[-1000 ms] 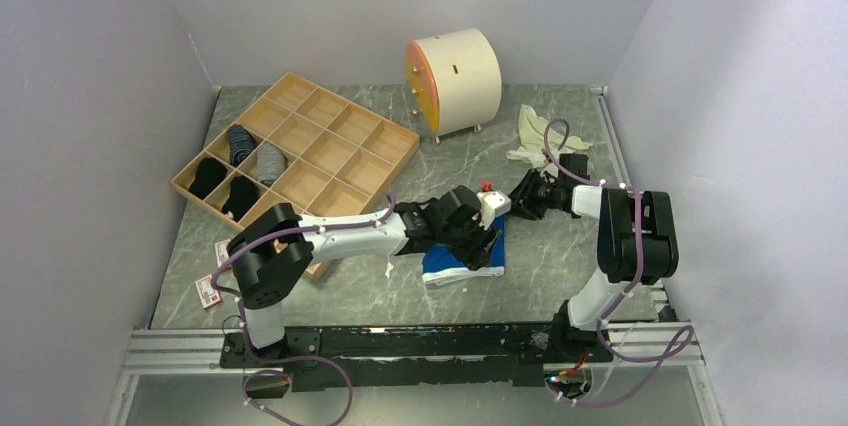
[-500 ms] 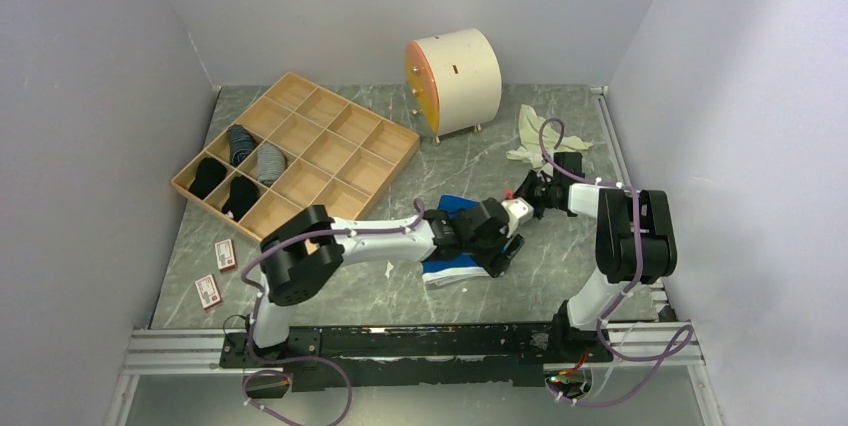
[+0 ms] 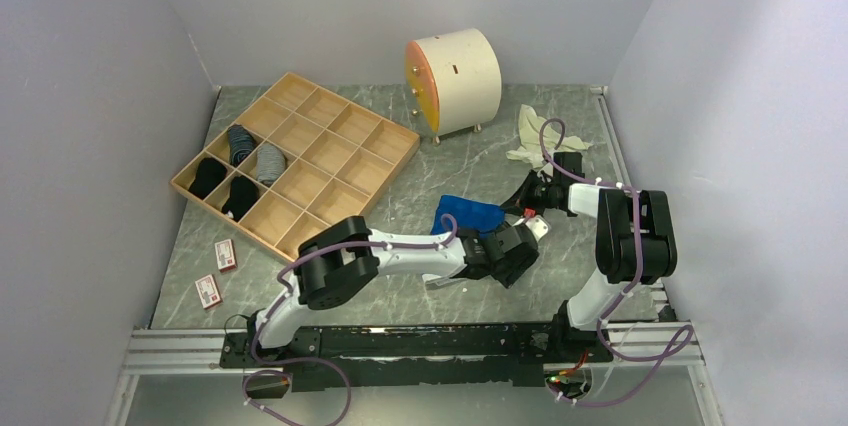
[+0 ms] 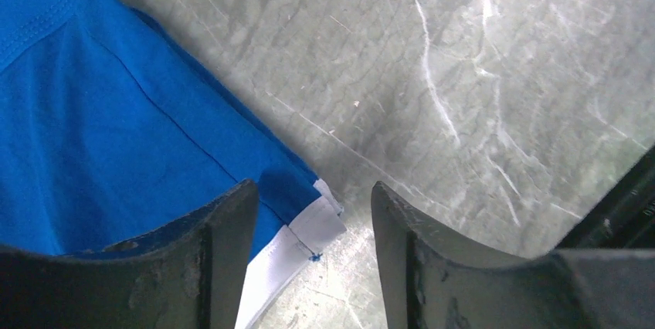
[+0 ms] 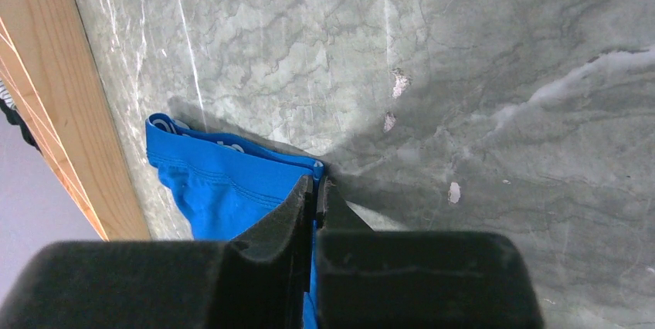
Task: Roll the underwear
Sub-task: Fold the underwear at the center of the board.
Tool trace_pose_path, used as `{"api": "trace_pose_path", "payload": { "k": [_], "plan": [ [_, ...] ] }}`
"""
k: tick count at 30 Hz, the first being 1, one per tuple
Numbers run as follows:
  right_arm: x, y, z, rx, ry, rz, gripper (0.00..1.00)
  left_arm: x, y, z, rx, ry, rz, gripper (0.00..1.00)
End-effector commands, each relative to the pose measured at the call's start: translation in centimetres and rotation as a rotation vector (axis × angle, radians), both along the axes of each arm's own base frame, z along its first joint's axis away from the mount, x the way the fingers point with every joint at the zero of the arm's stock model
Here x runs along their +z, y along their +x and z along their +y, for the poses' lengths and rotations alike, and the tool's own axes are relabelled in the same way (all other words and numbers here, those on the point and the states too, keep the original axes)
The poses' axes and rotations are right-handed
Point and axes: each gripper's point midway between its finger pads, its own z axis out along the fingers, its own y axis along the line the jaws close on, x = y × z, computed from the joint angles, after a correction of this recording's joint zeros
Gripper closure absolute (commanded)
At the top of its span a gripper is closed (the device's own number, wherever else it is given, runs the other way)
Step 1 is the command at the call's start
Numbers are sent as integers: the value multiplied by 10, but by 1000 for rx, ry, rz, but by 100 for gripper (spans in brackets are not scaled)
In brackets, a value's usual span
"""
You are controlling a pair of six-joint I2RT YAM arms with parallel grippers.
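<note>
The underwear (image 3: 468, 214) is blue with a white waistband and lies flat on the marble table between the two arms. My right gripper (image 3: 514, 210) is at its right edge. In the right wrist view that gripper (image 5: 315, 186) is shut on the blue edge of the underwear (image 5: 216, 190). My left gripper (image 3: 508, 256) hovers low over the near right corner. In the left wrist view its jaws (image 4: 313, 213) stand open over the white waistband corner (image 4: 305, 236) without pinching it, and blue fabric (image 4: 116, 136) fills the left side.
A wooden compartment tray (image 3: 345, 126) at the back left holds several dark socks. A cream drum (image 3: 455, 81) stands at the back. A white cloth (image 3: 530, 136) lies at the back right. Small red-and-white cards (image 3: 215, 271) lie near the left front edge.
My right gripper has shut on the underwear's edge. The left arm has swung right and nearer, off the middle of the fabric, and more blue cloth now shows behind it.
</note>
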Motion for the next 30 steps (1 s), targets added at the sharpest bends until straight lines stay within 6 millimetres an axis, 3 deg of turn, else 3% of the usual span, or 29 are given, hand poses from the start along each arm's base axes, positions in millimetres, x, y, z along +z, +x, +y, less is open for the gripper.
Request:
{"api": "trace_pose_path", "payload": {
  "k": [1,5,10,30],
  "plan": [
    [5,5,-5,-12,-30,-15,100,10,9,-9,42,-3,-63,41],
    [4,5,-5,-10,-34,-10,100,9,2,-17,22,9,-80,46],
    [3,5,-5,-8,-32,-6,100,-3,4,-10,50,66,-94,52],
    [6,6,-5,10,-33,0,100,-41,-4,14,72,202,-61,55]
  ]
}}
